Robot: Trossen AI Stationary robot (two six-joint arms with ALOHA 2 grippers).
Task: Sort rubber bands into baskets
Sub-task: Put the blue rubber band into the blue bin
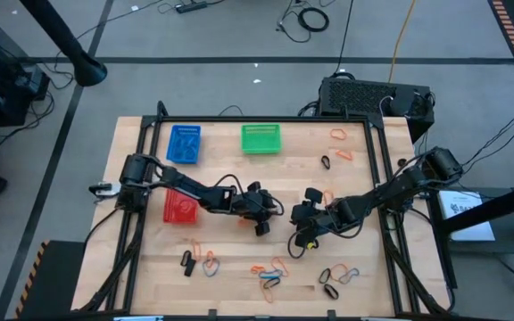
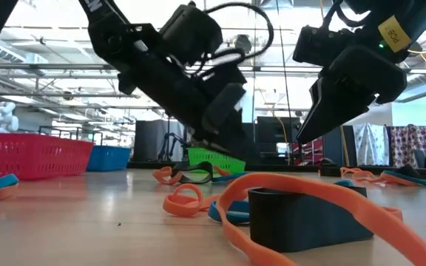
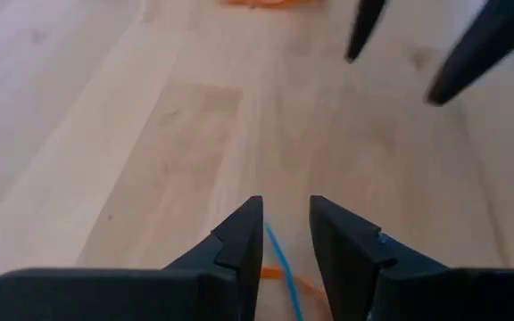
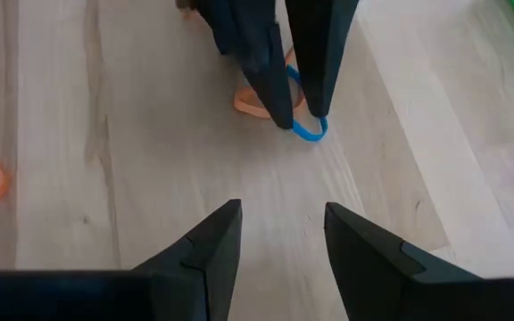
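At table centre, my left gripper point(image 4: 294, 114) straddles blue band point(image 4: 310, 130), fingers apart, unclenched; lower fully, pinch blue only, avoid orange band point(image 4: 250, 102).

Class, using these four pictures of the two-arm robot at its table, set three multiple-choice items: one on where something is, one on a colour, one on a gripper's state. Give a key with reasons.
1. Where is the red basket?
A. beside the green basket
B. nearer the table's front than the blue basket, under the left arm
C. at the right edge

2. Which colours are the two bands between the left gripper's fingertips?
A. blue and orange
B. black and green
C. both red

3. How is the right gripper?
A. shut on a band
B. open, holding nothing
C. inside a basket

Key:
1 B: the high view shows it below the blue basket, partly covered by the left arm.
2 A: the right wrist view shows a blue band and an orange band there.
3 B: its fingers stand apart over bare wood.
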